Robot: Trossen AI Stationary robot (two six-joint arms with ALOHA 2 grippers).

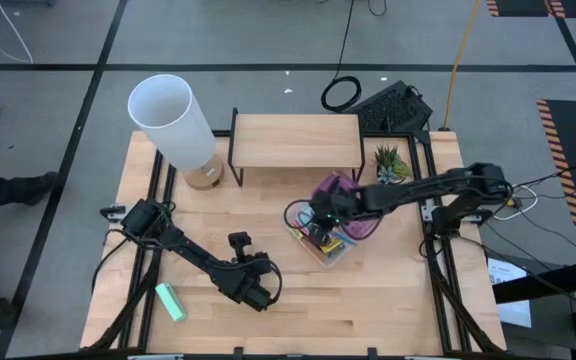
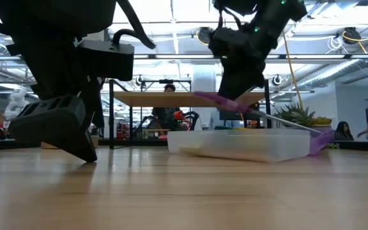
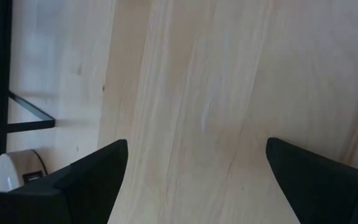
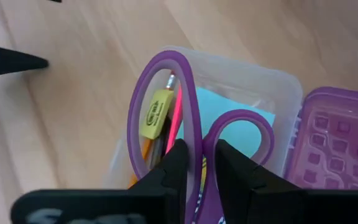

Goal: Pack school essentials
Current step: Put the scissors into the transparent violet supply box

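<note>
Gripping the purple-handled scissors by the bridge between the two finger loops, the right gripper hangs directly over a clear plastic pencil box that sits on the tabletop right of centre, its fingers clamped together on the purple plastic. Through the larger loop the box's contents show: a small yellow block, a pink pencil, an orange pencil and a light blue sticky-note pad lying flat on the bottom. The box's purple lid lies open on the side toward the right edge of the tabletop. From table height the scissors tilt down toward the box, held just above its rim. The left gripper waits low near the front edge, left of centre, fingers spread wide apart over bare wood with nothing between them. A green crayon box lies on the tabletop near the front-left corner, well apart from the pencil box. A white cylinder stands at the back-left corner beside a small wooden shelf along the back edge, and a potted plant sits near the back-right corner.
</note>
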